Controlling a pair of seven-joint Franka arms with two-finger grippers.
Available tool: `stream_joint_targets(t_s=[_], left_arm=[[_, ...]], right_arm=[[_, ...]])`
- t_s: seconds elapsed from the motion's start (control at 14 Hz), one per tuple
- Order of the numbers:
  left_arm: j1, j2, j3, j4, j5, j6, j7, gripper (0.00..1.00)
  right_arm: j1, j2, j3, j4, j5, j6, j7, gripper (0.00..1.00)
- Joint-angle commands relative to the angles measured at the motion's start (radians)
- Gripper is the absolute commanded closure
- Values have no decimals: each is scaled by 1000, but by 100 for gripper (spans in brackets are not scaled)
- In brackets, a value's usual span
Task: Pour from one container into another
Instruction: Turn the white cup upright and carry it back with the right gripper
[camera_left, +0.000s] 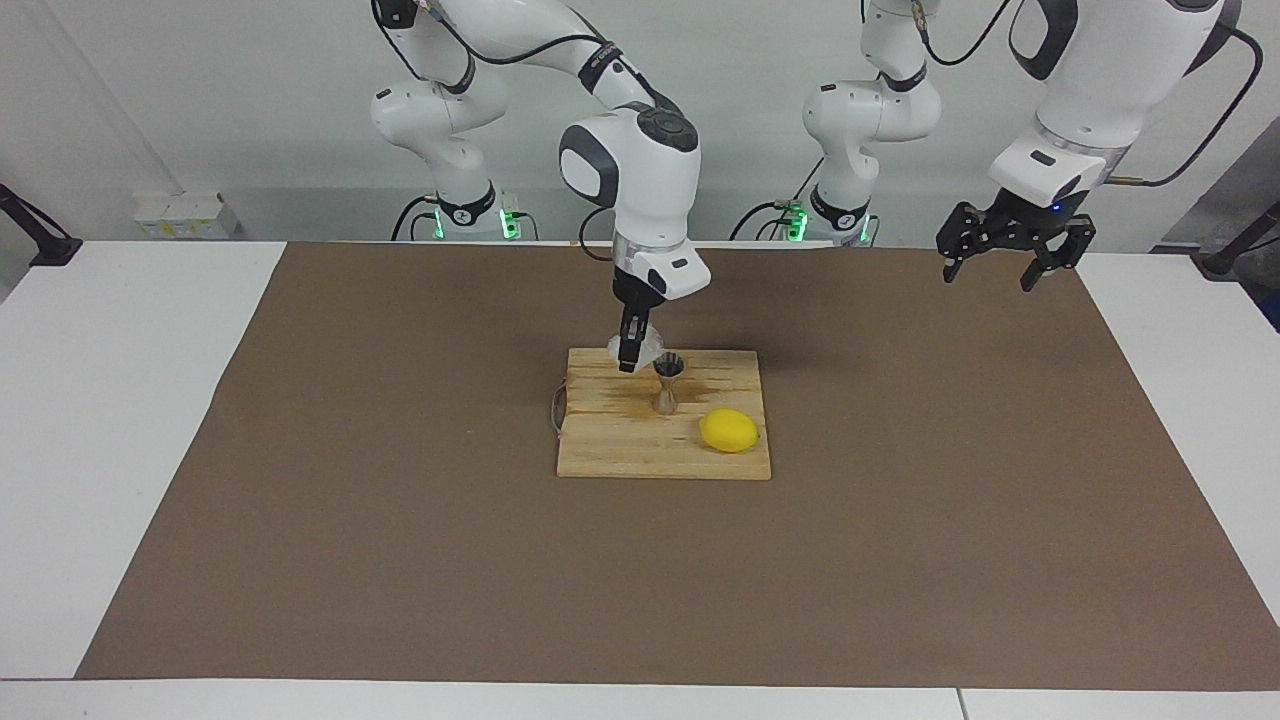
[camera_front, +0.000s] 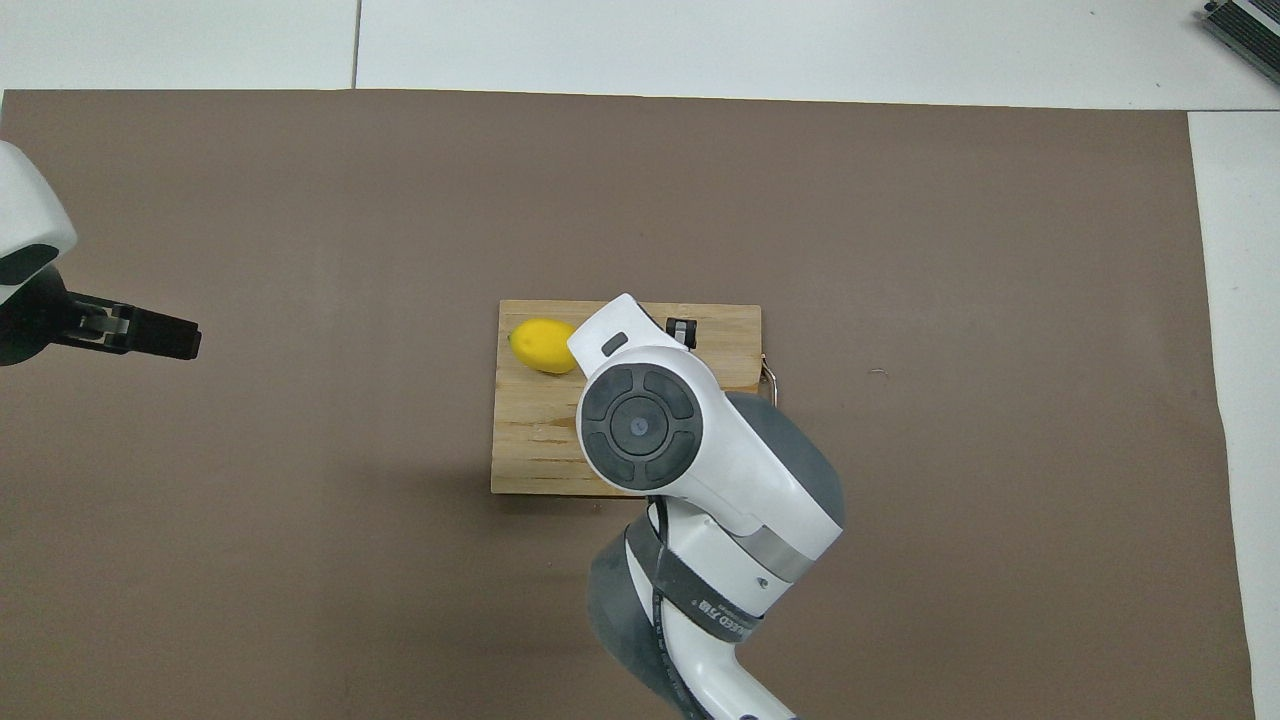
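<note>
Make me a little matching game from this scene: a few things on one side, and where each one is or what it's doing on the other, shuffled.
Things:
1. glass cup
2. jigger
3. lemon
4. left end effector

Descriptions:
A. lies on the wooden board, farther from the robots than the jigger
B. open, up in the air over the brown mat, waiting
C. held up by the right end effector, beside the jigger's rim
D. stands upright on the board

Pairs: 1-C, 2-D, 3-A, 4-B
</note>
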Motion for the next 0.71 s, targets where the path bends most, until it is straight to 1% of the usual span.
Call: stream_joint_targets(t_s=[0.0, 0.21, 0.36, 0.5, 0.64], left_arm=[[-3, -2, 9, 8, 2, 2, 13, 0], [-3, 0, 9, 11, 0, 3, 11, 0], [-2, 0, 9, 9, 0, 5, 13, 0], [-2, 0, 12, 9, 0, 14, 13, 0], [-2, 0, 13, 11, 0, 16, 13, 0]], right_arm=[[-25, -16, 9, -2, 42, -4, -11, 100], [-44, -20, 11, -2, 83, -3, -10, 100], [-52, -24, 11, -3, 85, -3, -11, 100], [-70, -24, 11, -3, 91, -4, -48, 100], [-93, -30, 11, -6, 131, -4, -92, 100]])
